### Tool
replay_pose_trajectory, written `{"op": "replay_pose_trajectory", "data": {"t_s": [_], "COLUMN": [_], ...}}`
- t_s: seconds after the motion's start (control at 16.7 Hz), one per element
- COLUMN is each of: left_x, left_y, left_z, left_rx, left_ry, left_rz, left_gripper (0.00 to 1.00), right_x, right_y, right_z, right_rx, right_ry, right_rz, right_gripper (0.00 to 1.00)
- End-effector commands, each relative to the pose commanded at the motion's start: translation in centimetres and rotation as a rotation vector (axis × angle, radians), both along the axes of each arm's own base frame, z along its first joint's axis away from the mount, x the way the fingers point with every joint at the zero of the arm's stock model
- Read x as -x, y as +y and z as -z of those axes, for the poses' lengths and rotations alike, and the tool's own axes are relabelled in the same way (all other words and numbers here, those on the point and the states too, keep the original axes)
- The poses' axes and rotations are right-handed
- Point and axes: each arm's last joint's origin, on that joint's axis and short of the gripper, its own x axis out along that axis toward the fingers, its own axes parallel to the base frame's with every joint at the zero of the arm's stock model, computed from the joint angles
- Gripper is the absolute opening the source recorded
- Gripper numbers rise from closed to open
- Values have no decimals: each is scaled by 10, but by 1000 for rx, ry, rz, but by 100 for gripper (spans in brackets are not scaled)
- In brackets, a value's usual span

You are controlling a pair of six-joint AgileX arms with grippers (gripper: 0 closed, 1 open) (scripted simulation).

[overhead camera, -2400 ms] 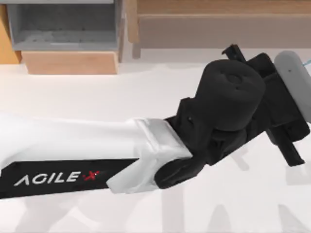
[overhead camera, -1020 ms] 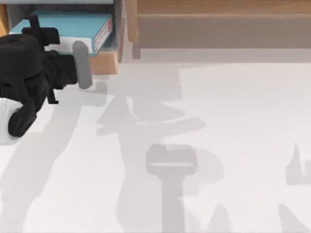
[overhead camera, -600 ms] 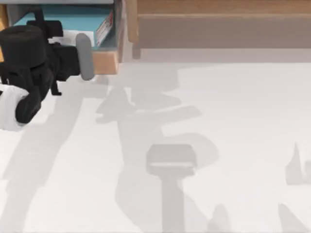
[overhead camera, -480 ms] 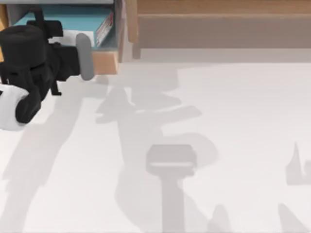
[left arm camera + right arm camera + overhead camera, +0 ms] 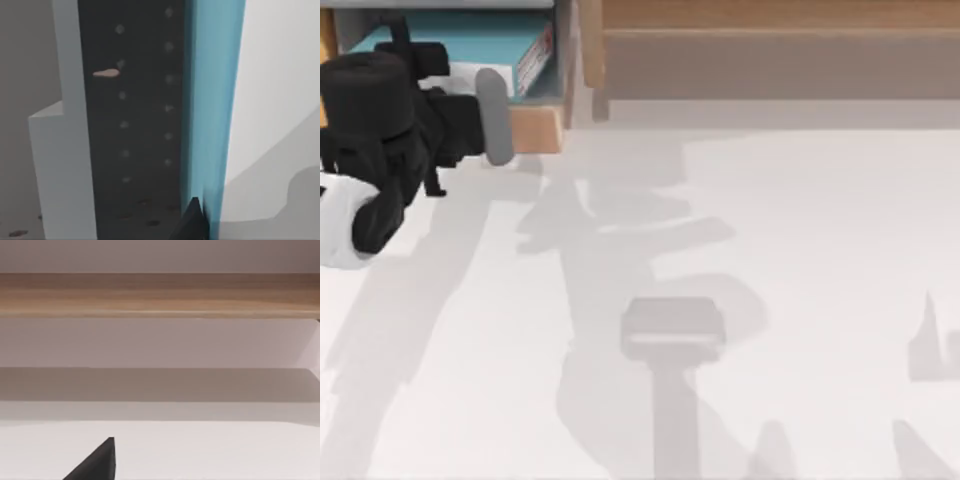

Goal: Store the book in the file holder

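The teal-blue book [image 5: 470, 38] lies inside the grey file holder [image 5: 535, 128] at the table's back left, its white page edge with red marks [image 5: 533, 62] facing right. My left gripper [image 5: 425, 100] reaches over the holder's tan front lip onto the book, and its black wrist hides the book's near part. In the left wrist view the book's teal cover [image 5: 212, 100] runs beside the holder's dark grey inner wall [image 5: 135, 125], with a black part of my left gripper [image 5: 192, 222] against the cover. My right gripper [image 5: 100, 460] hangs above the bare table.
A wide brown wooden shelf [image 5: 770, 50] runs along the back, right of the holder, and faces the right wrist camera [image 5: 160, 295]. The white table [image 5: 770, 250] carries only arm shadows. The holder's orange side panel [image 5: 328, 30] sits at the far left edge.
The left arm swung from the table's right over to the holder with the book. Over the last second it pushed the book slightly deeper, then held still.
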Motion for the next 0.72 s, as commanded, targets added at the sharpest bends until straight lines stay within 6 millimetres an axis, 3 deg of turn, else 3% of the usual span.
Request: {"op": "replay_pose_trajectory", "data": {"t_s": [0.36,0.72], "left_x": [0,0], "left_y": [0,0], "left_z": [0,0], "left_rx": [0,0], "left_ry": [0,0], "left_rz": [0,0], "left_gripper": [98,100], "right_x": [0,0], "right_y": [0,0], "right_z": [0,0], "right_rx": [0,0], "right_ry": [0,0], "right_rz": [0,0], "right_gripper": [100,100]}}
